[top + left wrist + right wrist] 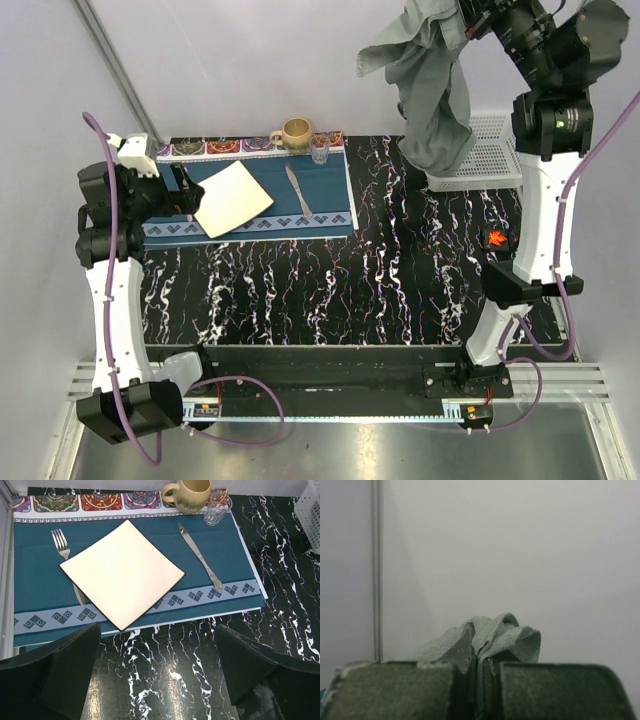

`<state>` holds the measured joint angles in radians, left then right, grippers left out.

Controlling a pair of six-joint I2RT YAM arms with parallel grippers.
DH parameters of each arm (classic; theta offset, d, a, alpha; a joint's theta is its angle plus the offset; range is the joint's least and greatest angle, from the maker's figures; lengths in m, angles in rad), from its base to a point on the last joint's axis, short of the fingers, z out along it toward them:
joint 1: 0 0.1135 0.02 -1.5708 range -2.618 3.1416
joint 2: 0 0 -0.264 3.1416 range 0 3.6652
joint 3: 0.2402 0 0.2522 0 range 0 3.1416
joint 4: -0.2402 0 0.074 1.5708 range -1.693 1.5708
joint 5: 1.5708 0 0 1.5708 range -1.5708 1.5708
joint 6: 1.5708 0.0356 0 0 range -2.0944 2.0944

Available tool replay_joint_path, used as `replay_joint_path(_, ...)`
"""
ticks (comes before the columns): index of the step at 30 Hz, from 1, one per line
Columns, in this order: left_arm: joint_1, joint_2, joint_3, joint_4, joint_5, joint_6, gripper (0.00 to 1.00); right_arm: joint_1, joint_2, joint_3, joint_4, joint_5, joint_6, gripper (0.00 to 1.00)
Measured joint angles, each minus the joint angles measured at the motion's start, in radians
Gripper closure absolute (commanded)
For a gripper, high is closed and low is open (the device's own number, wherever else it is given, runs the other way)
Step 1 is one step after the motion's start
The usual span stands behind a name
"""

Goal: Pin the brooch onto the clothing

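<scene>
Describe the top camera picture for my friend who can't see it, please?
The right gripper, shut, holds a grey shirt dangling high over a white basket. A tiny orange-red brooch lies on the black marbled table beside that arm. The open left gripper hovers by a blue placemat with a square plate, knife, mug and glass.

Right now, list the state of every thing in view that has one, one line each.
grey shirt, held up, hanging bunched in the air
right gripper, shut on the grey shirt
left gripper, open, empty, over the table
brooch, lying loose on the table, not pinned
mug, upright on the placemat
glass, upright
knife, flat on the placemat
fork, flat, handle partly under the square plate
</scene>
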<state>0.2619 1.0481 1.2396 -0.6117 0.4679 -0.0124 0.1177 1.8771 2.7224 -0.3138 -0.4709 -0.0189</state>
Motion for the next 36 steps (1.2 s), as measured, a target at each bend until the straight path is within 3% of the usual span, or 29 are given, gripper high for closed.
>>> replay_joint_path(6,0.0,-0.002,0.01,0.0,0.0,-0.008,0.01,0.097,-0.072,0.014,0.127,-0.019,0.041,1.0)
replay_joint_path(20,0.0,0.001,0.011,0.0,0.0,-0.057,0.01,0.303,-0.077,0.042,0.349,-0.001,0.031,1.0)
replay_joint_path(36,0.0,0.027,0.05,-0.007,0.001,-0.094,0.01,0.665,0.031,0.057,0.575,0.072,-0.305,1.0)
